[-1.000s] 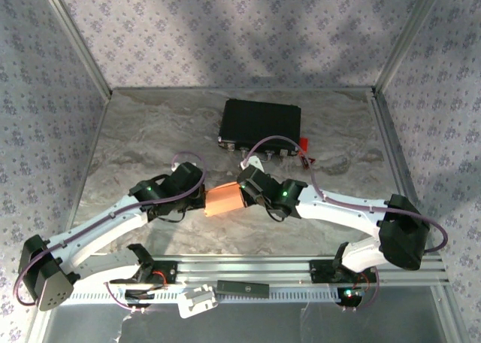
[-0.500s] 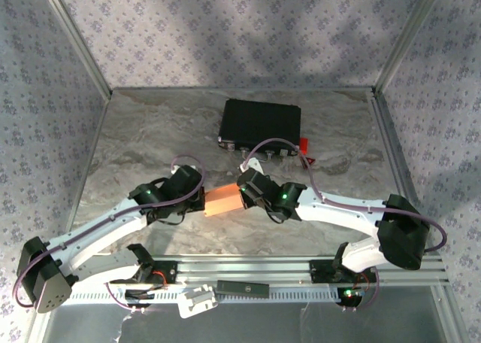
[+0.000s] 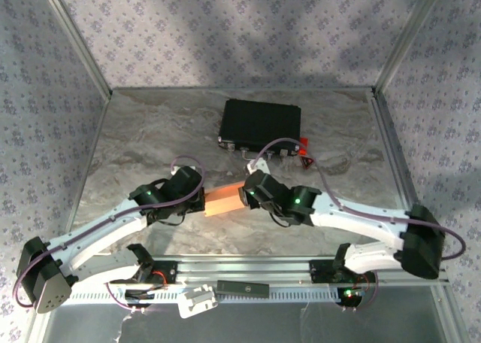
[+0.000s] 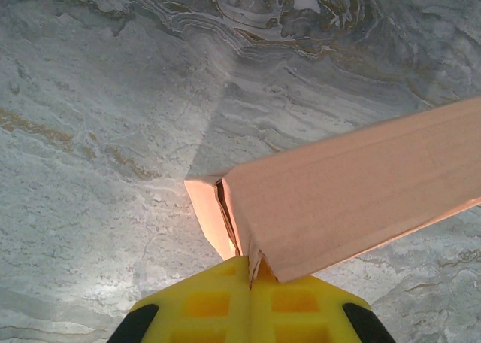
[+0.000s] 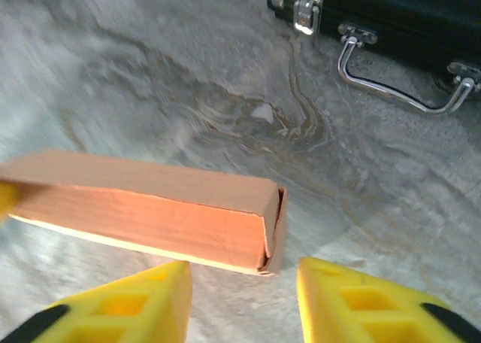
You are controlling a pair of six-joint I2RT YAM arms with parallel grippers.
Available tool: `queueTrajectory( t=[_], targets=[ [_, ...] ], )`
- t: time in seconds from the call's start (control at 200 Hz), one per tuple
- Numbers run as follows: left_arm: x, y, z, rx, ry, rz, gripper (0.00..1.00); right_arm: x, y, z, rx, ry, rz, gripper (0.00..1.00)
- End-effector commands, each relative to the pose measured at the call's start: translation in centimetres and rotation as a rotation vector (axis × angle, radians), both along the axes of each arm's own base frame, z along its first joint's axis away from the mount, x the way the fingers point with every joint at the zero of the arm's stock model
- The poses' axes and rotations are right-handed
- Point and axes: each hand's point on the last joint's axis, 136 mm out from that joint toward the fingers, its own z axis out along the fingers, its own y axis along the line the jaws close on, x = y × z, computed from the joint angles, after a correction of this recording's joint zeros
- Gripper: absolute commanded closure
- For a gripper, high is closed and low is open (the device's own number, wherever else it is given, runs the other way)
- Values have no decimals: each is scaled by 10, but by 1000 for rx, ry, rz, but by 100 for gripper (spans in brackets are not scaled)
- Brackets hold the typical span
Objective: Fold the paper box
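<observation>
From above, the paper box (image 3: 224,201) is seen low over the middle of the bench (image 3: 143,132), held between the two arms, and the black case (image 3: 261,122) is set well apart from it at the back. The left claw (image 3: 200,201) is at the box's left end and the right claw (image 3: 246,195) is at its right end. In the left wrist view, the yellow fingers (image 4: 203,305) are pressed together, and a thin edge at the end of the box is pinched between them, so the box is held up off the grey bench. In the right wrist view, the right claw's fingers (image 5: 353,298) are spread apart, with the box's other end just ahead of the gap and not touched by them. A small crack is seen at that end flap, so it may not be fully tucked in. The box looks almost made, and closing this last end seems to be the step in hand. For the next move, the spread claw would have to be lined up with the flap and the flap pushed flat, while the box is gripped firmly at the other end
</observation>
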Motion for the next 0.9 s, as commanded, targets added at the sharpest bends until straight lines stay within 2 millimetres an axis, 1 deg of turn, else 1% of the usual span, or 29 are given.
queueTrajectory(
  t=[0.0,0.07,0.16,0.2,0.25,0.375,0.45,0.525,0.61,0.74,0.8,0.894],
  targets=[
    [-8,3,-8,28,36,-1,100,-10,-15,14,141,67,-102,45],
    [-8,1,-6,30,30,-3,100,-13,-27,18,260,147,-226,33],
    [-7,0,-5,34,25,-3,100,-11,-28,23,457,257,-351,28],
    [-7,0,-4,36,21,-5,100,-10,-29,21,544,331,-438,28],
    [-7,-1,-3,36,19,-6,100,-7,-25,22,628,396,-489,30],
    [-7,-2,0,42,15,-10,100,-5,-18,13,774,547,-626,29],
    [-7,-2,1,42,13,-11,100,-4,-13,5,821,610,-671,29],
    [-8,-2,1,41,13,-12,100,-4,-8,-7,836,682,-702,28],
    [-7,-2,1,42,13,-13,100,0,-1,-17,838,715,-705,25],
    [-7,-3,3,43,10,-17,100,4,6,-33,824,757,-698,25],
    [-7,-3,4,42,9,-20,100,7,9,-38,827,769,-694,26],
    [-7,-3,4,45,10,-23,100,8,10,-47,817,786,-697,34]
  ],
)
